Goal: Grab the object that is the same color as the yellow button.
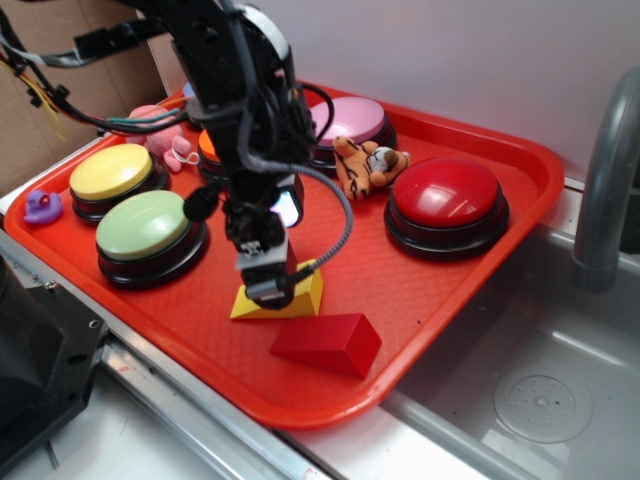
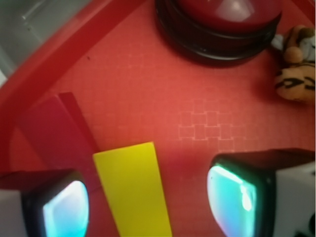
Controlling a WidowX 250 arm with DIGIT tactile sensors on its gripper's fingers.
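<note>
The yellow wedge block (image 1: pixel 302 300) lies on the red tray (image 1: pixel 420 290), near its front edge. My gripper (image 1: pixel 268 290) is right over it, pointing down. In the wrist view the yellow wedge (image 2: pixel 132 190) lies between my two fingers, nearer the left one, with gaps on both sides. The gripper (image 2: pixel 148 202) is open and holds nothing. The yellow button (image 1: pixel 110 172) stands at the tray's left, far from the gripper.
A red wedge block (image 1: pixel 328 343) lies just right of the yellow one; it also shows in the wrist view (image 2: pixel 54 131). A light green button (image 1: pixel 148 228), a red button (image 1: pixel 446 196), a pink button (image 1: pixel 352 120), a toy tiger (image 1: pixel 368 165), a purple duck (image 1: pixel 42 207). A sink (image 1: pixel 540 400) lies to the right.
</note>
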